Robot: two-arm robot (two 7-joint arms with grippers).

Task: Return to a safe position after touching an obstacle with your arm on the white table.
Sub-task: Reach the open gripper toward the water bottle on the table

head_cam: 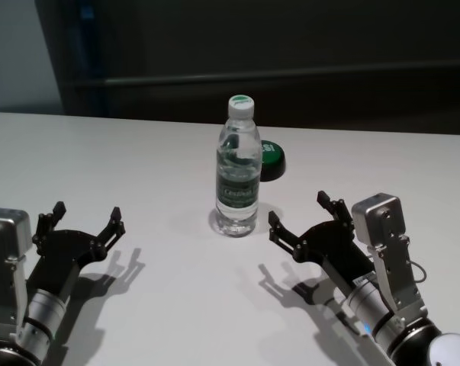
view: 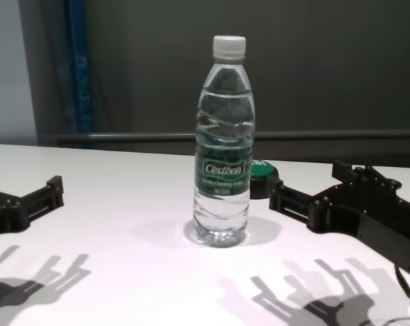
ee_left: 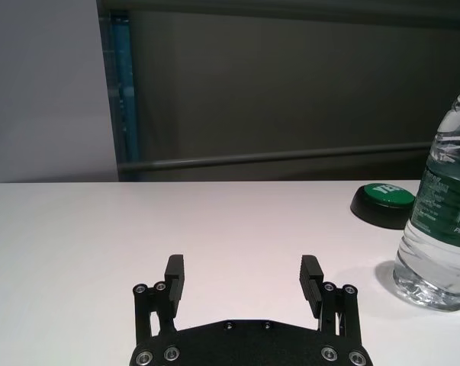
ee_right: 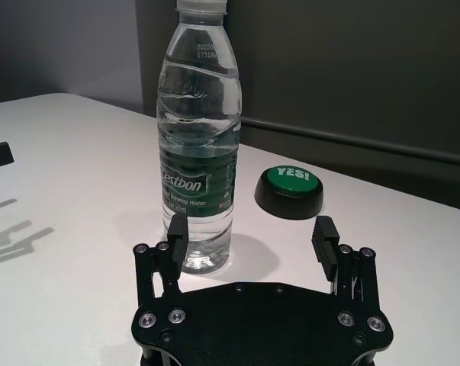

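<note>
A robot test lab, by the look of it: a bare white table (head_cam: 138,152) set as a staging surface, a dark panelled wall (ee_left: 291,84) with a grey rail (ee_left: 275,158) beyond the grippers, and a green-topped "YES!" button (ee_right: 290,191) ahead of the right gripper.

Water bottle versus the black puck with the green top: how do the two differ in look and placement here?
The water bottle is tall, clear and white-capped with a green label; the puck is low, round and black with a green "YES!" top. The bottle stands nearer the robot; the puck sits behind it, toward the robot's right. Both rest upright on the white table, untouched by either gripper.
</note>
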